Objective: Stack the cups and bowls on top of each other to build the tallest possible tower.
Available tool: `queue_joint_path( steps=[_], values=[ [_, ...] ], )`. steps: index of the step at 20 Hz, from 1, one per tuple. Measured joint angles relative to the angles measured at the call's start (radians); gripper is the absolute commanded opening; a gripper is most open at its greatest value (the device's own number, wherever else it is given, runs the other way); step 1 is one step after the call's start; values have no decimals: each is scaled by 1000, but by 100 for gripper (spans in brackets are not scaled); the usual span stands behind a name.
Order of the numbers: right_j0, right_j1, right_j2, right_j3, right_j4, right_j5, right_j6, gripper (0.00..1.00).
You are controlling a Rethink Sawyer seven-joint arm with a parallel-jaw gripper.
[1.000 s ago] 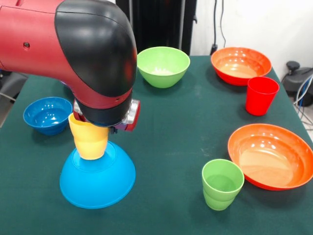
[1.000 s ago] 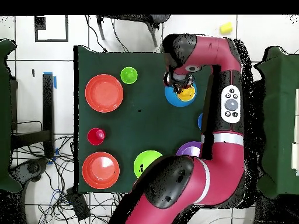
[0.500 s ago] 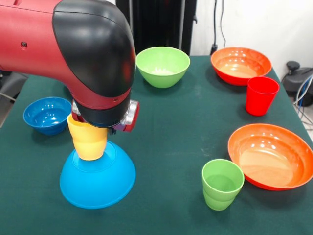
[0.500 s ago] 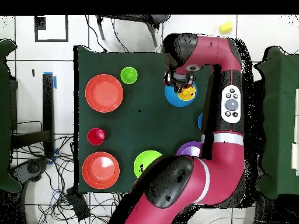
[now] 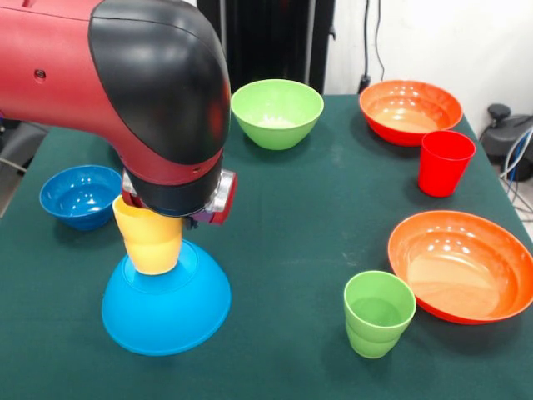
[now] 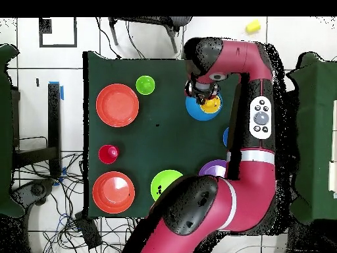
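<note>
Gripper [image 5: 158, 218], grip state hidden, sits over upright yellow cup [image 5: 150, 242] atop inverted light-blue bowl [image 5: 166, 308].

Glossy red arm [image 5: 50, 75] with black rounded joint cover [image 5: 162, 75].

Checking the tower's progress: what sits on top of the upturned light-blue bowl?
A yellow cup stands upright on the upturned light-blue bowl. The arm's wrist covers the cup's rim, hiding its inside and the gripper.
</note>
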Motion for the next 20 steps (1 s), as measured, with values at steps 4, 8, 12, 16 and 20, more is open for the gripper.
queue_joint_path(
  steps=[4, 8, 12, 16, 20],
  values=[
    [0, -4, 0, 0, 0, -7, 0, 0],
    [0, -3, 0, 0, 0, -26, 0, 0],
    [0, -3, 0, 0, 0, -34, 0, 0],
    [0, -3, 0, 0, 0, -34, 0, 100],
    [0, -3, 0, 0, 0, -34, 0, 100]
  ],
)
